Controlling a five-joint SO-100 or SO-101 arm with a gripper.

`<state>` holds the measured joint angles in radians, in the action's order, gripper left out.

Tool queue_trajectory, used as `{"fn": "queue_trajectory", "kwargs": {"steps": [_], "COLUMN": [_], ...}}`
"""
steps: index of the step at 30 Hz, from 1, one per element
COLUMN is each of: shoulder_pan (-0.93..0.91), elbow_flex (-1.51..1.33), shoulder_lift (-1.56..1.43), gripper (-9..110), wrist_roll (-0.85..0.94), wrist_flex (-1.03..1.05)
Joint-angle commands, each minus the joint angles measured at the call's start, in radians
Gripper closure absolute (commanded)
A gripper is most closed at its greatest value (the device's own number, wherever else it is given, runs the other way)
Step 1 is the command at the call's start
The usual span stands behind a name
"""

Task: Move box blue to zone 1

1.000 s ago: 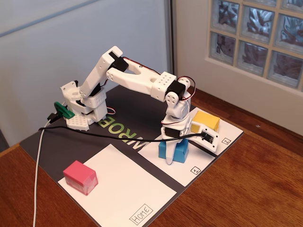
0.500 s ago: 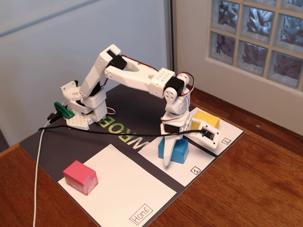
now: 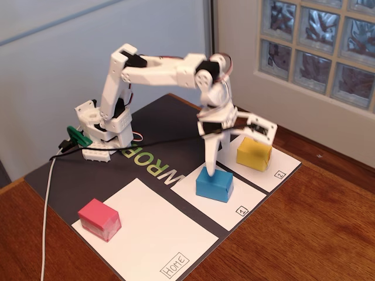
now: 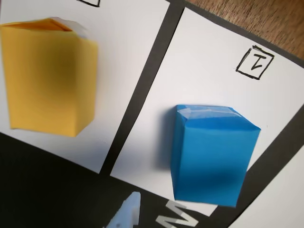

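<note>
white arm [image 3: 158, 67] bent over, wrist down | jaws wide (one finger [image 3: 211, 153] near box blue [image 3: 214, 184]) | box on zone 1 [image 3: 225, 202]

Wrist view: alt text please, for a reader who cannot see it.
A blue box stands on the white patch marked 1, beside a yellow box on the neighbouring white patch. A blurred white claw tip shows at the bottom edge.

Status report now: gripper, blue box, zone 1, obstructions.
Gripper open, one fingertip at the blue box, not clamped. Blue box sits on zone 1. Yellow box apart on the neighbouring patch; nothing in the way.
</note>
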<state>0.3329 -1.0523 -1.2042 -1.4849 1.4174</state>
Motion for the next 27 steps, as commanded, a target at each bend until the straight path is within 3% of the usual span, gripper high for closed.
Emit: {"fn": "queue_trajectory", "kwargs": {"steps": [1,4,8,15,27], "shoulder_pan": [0.014,0.012,0.015,-0.012,-0.141], "elbow_flex": [0.009,-0.052,-0.321,-0.676,-1.198], "shoulder_lift": [-0.141,-0.229,-0.433,-0.686,-1.095], "gripper": [56,62,69,102,102], "wrist_roll": [-0.003,-0.008,-0.052,-0.072,-0.077], "wrist_flex": [0.058,0.110,0.015,-0.031,-0.137]}}
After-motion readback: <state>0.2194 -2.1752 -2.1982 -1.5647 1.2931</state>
